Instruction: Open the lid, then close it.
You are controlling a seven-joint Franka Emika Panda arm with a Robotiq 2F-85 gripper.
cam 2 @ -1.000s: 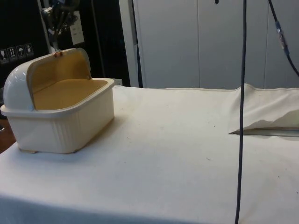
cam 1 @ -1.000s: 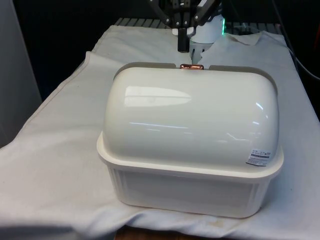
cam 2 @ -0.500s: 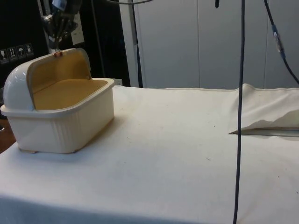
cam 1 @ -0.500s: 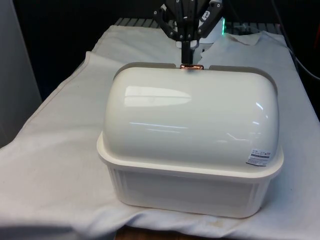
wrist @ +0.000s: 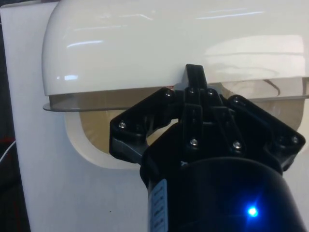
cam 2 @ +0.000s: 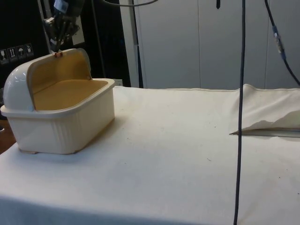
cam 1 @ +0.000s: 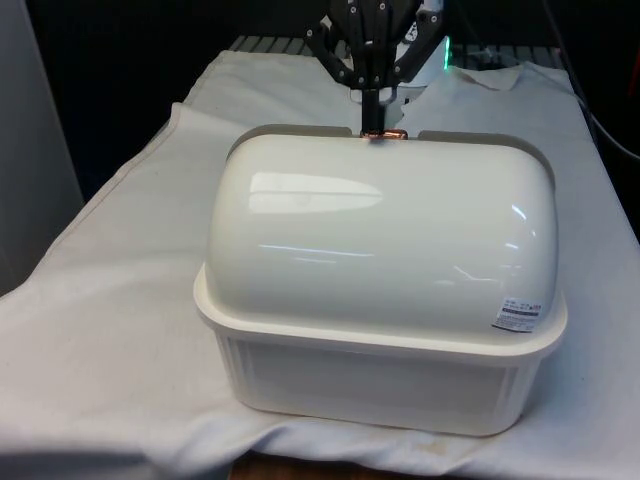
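From the front, the hand (cam 1: 374, 118) comes down onto the copper handle (cam 1: 382, 133) of the one bread box (cam 1: 380, 290), whose rolled-back lid (cam 1: 385, 225) hides the fingertips. Side on, it stands open on the tabletop (cam 2: 187, 154). At the wrist, the hand (wrist: 195, 79) looks clenched together.

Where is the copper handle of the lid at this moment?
The copper handle sits on the rolled-back lid, at the bread box's top; the gripper is right above it.
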